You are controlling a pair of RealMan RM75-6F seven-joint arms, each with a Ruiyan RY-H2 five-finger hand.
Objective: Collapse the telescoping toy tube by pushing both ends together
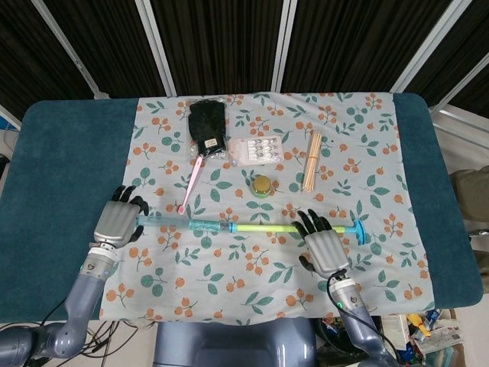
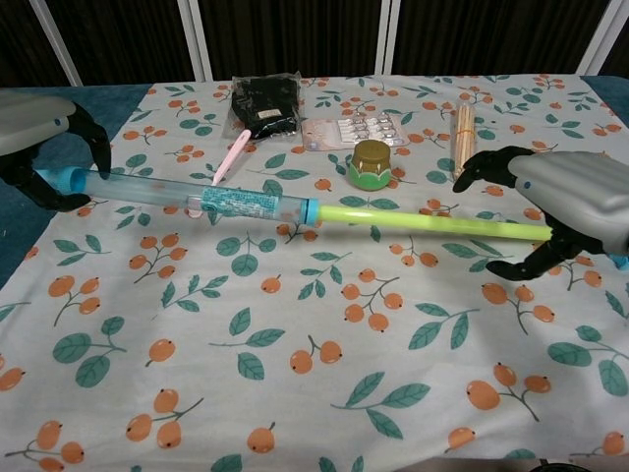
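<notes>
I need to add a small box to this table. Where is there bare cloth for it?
Free: the floral cloth nearer the robot than the toy tube, between the left hand and right hand. Crowded: beyond the tube, around the jar, blister pack and sticks.
</notes>
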